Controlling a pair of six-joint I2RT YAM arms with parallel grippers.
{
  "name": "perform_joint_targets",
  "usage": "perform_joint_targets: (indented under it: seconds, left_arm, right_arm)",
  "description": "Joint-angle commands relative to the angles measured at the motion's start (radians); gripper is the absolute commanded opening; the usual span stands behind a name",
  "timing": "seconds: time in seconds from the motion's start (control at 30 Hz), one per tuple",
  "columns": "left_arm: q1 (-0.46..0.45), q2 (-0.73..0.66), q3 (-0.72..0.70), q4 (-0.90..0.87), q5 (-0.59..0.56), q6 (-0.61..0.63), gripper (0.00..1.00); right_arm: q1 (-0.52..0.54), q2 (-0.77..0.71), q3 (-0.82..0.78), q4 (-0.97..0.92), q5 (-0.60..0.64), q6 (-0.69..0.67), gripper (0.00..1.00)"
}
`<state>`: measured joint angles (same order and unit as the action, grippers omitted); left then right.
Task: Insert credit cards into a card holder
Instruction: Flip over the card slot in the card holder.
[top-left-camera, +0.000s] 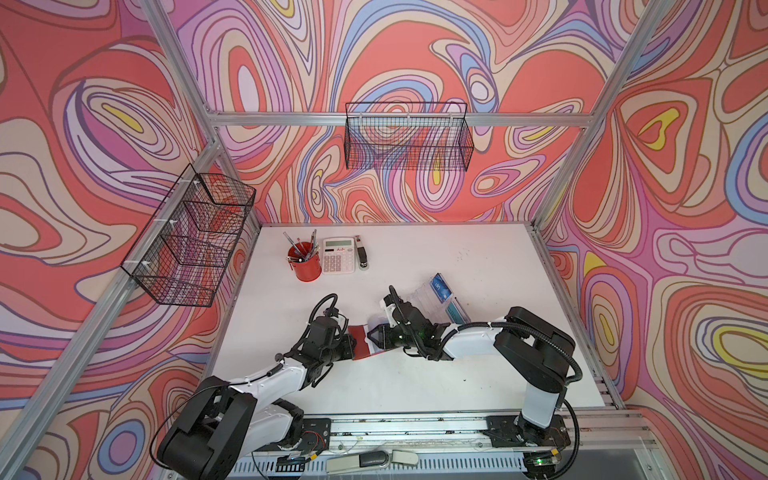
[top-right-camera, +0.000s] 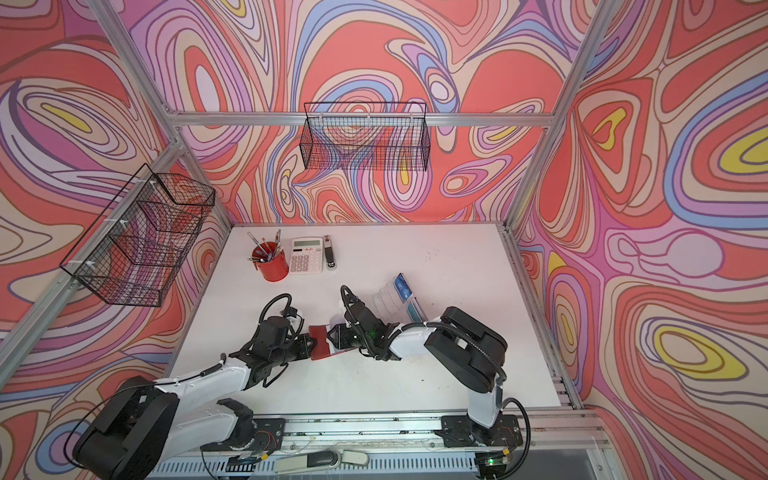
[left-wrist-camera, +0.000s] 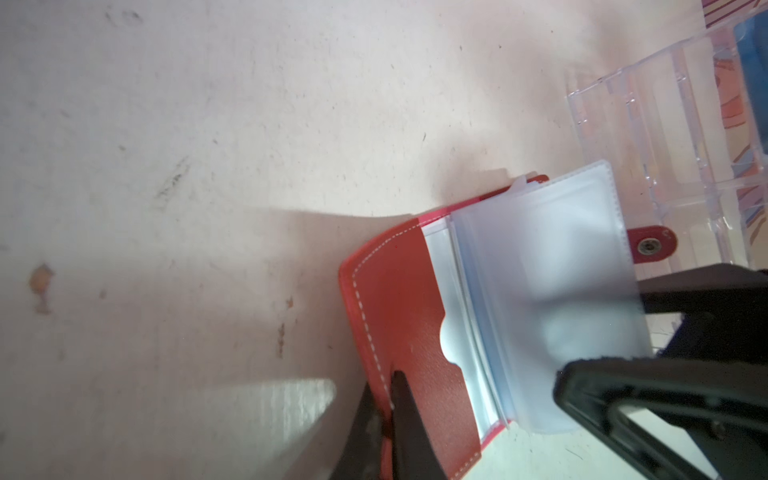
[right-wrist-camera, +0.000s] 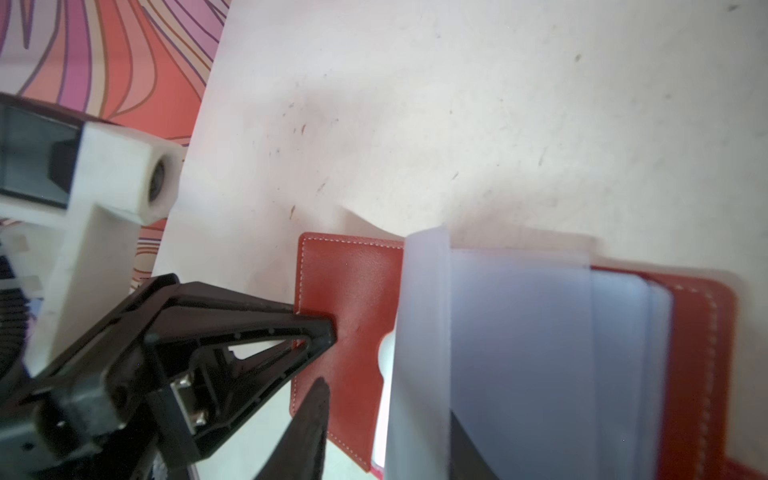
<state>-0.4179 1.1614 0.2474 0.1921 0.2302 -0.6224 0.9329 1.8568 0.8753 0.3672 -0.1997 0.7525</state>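
Swirled pink and red walls close round a white tabletop, with a red pen cup, a calculator and a stapler at its far left. The card holder lies open in the middle of the tabletop, toward the near side, between the two arms. The left claw is narrow, with one finger over and one under the outer edge of the left red cover. Whether it truly bites there I cannot tell. The right claw stands partly apart, astride a raised leaf of the cloudy sleeves, and no firm pinch shows.

By my reading the task is at its opening stage. The holder is unsnapped and spread and a sleeve leaf stands raised, yet neither claw carries a card. Two credit cards, one blue and one teal, sit in the clear acrylic stand just right of and beyond the holder. No card shows plainly in the sleeves, though the cloudy plastic could hide one. Picking and inserting seem wholly left to do.

Spread open, the holder's long axis runs left to right, with its spine running near to far. The snap tab points right, toward the stand. The red inner pocket with its thumb notch opens toward the spine.
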Motion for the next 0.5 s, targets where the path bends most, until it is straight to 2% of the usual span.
perform_joint_targets:
  seconds: [0.0, 0.23, 0.47]
  left_arm:
    - [0.001, -0.062, -0.025, -0.096, -0.036, -0.031, 0.33]
    - [0.001, -0.209, -0.044, -0.167, -0.052, -0.059, 0.66]
    - [0.001, -0.358, -0.073, -0.256, -0.136, -0.099, 0.77]
  right_arm:
    - [0.010, 0.019, -0.022, 0.095, -0.054, 0.027, 0.36]
    - [0.045, 0.053, 0.016, 0.116, -0.075, 0.018, 0.37]
    - [0.073, 0.085, 0.037, 0.102, -0.050, 0.008, 0.37]
